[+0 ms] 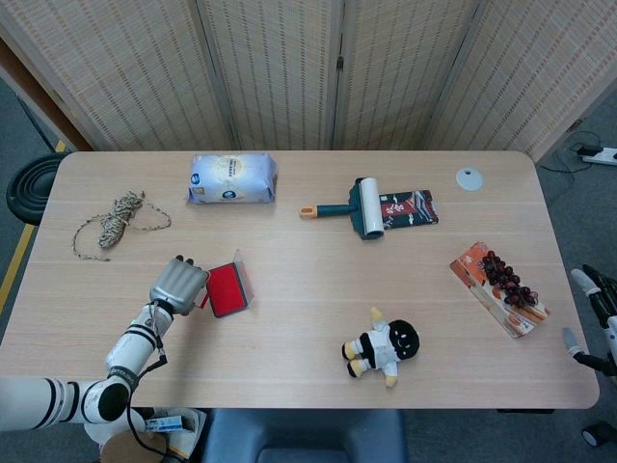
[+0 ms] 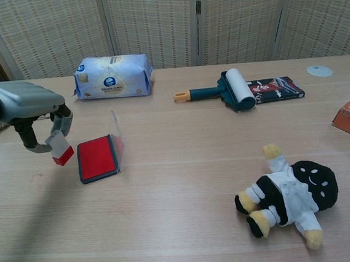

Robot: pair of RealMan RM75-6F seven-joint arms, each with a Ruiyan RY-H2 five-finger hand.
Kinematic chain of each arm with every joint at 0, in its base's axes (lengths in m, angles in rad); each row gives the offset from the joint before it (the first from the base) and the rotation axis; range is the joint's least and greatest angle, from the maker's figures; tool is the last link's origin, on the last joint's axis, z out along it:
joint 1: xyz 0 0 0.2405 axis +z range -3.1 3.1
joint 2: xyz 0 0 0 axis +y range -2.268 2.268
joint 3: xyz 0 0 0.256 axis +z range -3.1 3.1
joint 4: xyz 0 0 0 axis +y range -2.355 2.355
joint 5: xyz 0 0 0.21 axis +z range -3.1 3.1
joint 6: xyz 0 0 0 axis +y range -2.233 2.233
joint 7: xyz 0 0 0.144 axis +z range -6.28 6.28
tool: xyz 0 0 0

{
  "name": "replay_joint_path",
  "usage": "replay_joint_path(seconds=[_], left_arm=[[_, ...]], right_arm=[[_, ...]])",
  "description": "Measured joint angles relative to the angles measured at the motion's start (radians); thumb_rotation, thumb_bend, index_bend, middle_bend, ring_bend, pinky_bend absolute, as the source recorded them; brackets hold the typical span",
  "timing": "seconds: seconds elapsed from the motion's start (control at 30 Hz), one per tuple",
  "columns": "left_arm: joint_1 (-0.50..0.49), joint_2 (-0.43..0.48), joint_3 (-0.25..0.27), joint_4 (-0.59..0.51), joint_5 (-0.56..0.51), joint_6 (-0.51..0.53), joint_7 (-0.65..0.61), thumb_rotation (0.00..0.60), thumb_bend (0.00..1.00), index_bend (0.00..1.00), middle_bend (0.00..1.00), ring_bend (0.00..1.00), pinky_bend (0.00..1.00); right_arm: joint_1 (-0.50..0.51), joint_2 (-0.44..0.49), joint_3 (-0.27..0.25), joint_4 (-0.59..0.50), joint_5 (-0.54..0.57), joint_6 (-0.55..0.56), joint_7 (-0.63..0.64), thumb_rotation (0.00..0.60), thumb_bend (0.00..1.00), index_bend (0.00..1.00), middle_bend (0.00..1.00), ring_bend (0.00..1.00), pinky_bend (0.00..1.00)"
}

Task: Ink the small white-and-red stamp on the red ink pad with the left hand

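Note:
My left hand [image 2: 31, 112] [image 1: 177, 285] hovers just left of the red ink pad [image 2: 96, 158] [image 1: 227, 288], lifted off the table. It pinches the small white-and-red stamp [image 2: 60, 149], red face down and clear of the pad. The pad lies open with its clear lid [image 2: 116, 135] standing upright along its right edge. In the head view the stamp is mostly hidden under the hand. My right hand [image 1: 593, 309] shows only at the far right edge of the head view, off the table; its fingers are too small to read.
A blue-white packet [image 1: 231, 178] and a coil of rope [image 1: 116, 220] lie at the back left. A lint roller [image 1: 362, 207] with a dark booklet [image 1: 410, 208] sits mid-back. A plush doll [image 1: 384, 347] and a snack box [image 1: 498, 287] lie to the right.

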Motion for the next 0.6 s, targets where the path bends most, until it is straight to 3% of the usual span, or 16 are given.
replay_joint_path(seconds=[0.3,0.6], left_arm=[[0.092,0.026,0.029,-0.034,0.081,0.079,-0.022,0.6,0.3,0.65,0.44,0.28,0.26],[0.171,-0.012,0.047,0.026,0.148,0.095,-0.046,0.6,0.3,0.65,0.44,0.28,0.26]], right_arm=[[-0.008,-0.008,-0.008,-0.03,-0.024,0.023,-0.068,0.6,0.41,0.02,0.0,0.0,0.0],[-0.022,-0.013,-0.019,-0.05,-0.056,0.058,-0.111,0.6,0.41,0.02,0.0,0.0,0.0]])
